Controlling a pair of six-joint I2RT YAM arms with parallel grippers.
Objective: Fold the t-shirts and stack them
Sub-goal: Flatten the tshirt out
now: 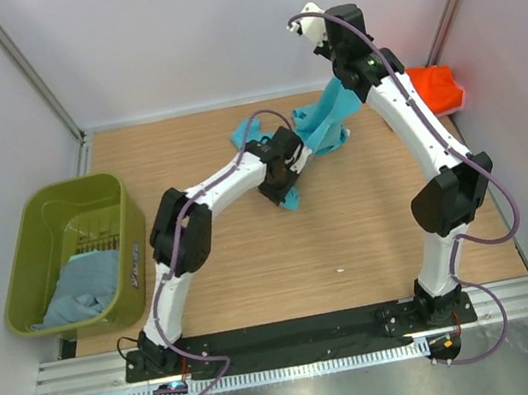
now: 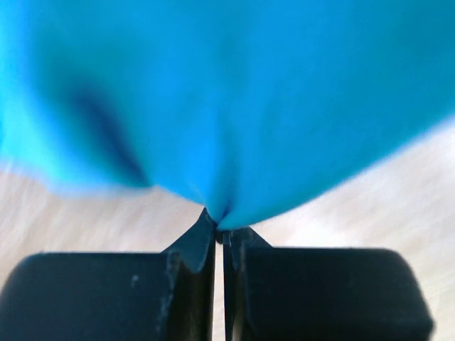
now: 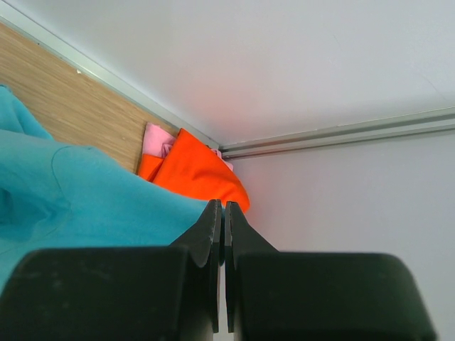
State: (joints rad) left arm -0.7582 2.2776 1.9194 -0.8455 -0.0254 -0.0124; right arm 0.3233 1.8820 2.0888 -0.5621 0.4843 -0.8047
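The bright turquoise t-shirt [image 1: 318,126] hangs bunched above the far middle of the table, held between both grippers. My left gripper [image 1: 282,182] is shut on its lower part; in the left wrist view the cloth [image 2: 234,99] fills the top and is pinched at the gripper [image 2: 219,222]. My right gripper [image 1: 341,83] holds its upper edge raised; the right wrist view shows it [image 3: 225,206] shut with turquoise cloth [image 3: 85,199] at its left. The orange-red shirt [image 1: 433,88] lies crumpled in the back right corner, with the pink one [image 3: 153,138] partly under it. The grey-blue shirt [image 1: 77,290] lies in the bin.
An olive-green plastic bin [image 1: 45,219] stands off the table's left edge. White walls with metal frame rails close the back and sides. Wooden table top [image 1: 333,247] shows in front of the arms.
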